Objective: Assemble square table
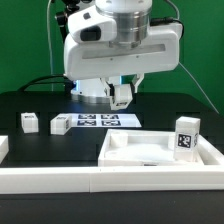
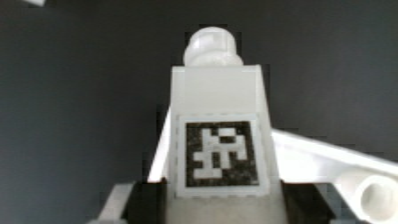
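Gripper point(image 1: 121, 96) pointing down above black table point(image 1: 40, 105), clamped on tagged leg point(image 2: 217, 110).

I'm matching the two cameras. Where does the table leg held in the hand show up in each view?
Exterior view: the table leg is held in the hand, upper centre, just above the marker board in the picture.
Wrist view: it fills the middle, tag facing the camera.
Shared landmark: the black work surface.

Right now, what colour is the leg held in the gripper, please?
White leg, black-and-white tag; clearest in wrist view.
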### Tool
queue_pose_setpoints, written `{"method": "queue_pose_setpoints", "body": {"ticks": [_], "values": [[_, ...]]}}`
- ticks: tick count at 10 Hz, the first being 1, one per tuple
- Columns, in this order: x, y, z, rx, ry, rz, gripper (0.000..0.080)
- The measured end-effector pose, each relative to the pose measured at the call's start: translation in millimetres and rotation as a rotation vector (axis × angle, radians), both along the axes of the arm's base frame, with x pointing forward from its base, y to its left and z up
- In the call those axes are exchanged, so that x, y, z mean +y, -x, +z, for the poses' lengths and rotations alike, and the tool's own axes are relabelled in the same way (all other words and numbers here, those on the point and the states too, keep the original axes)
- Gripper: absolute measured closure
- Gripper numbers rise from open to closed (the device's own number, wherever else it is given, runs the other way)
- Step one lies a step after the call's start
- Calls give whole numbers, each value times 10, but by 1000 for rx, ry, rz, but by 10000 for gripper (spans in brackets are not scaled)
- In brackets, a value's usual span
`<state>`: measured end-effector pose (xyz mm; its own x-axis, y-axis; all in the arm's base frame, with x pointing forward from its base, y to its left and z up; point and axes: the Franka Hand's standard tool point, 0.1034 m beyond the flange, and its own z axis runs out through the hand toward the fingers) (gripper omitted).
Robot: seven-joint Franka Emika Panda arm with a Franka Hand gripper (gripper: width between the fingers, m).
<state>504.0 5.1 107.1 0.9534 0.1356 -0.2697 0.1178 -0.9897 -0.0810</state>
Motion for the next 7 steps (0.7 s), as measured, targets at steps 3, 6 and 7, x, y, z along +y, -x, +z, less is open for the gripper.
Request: {"method": "queue_pose_setpoints", "body": {"ticks": [3,6,7], "values": [[-76,-204,95,-188,13,-5,509],[-108,-380,149,-390,34,-1,509],[-149,-380,141,-467,42,-5,509]]}}
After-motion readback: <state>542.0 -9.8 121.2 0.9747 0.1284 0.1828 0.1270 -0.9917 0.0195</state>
